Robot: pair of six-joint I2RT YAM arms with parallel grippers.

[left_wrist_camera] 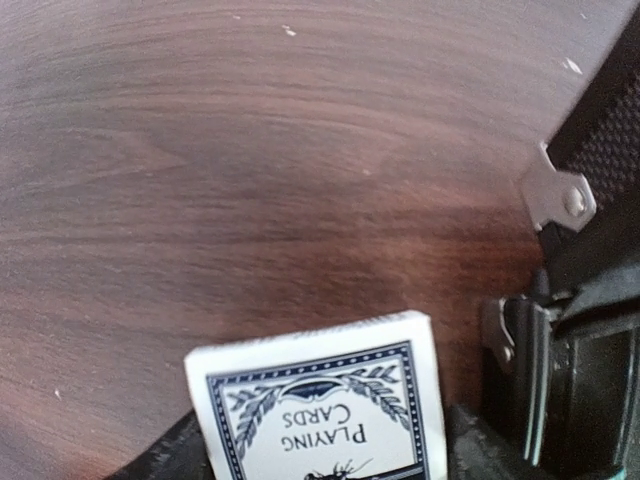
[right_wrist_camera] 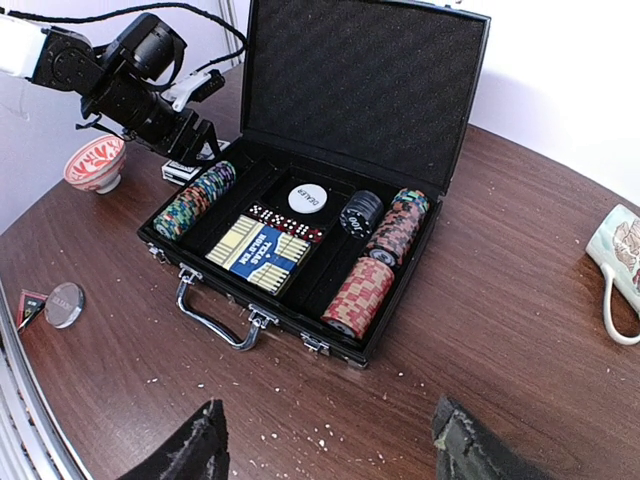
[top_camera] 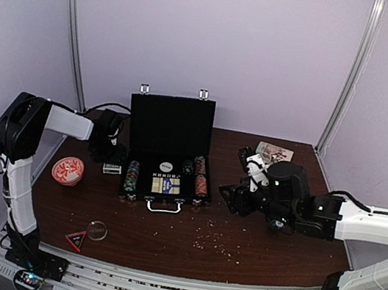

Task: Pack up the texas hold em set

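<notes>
Straddling the boxed card deck on the desk just beside the open briefcase, the left hand brackets it (pinched or not, I cannot tell), likely to lift it in; the right hand hovers open, empty.

Top view: high behind arm bases, facing wall. Left wrist: close, downward. Right wrist: farther, oblique. All share briefcase.
</notes>
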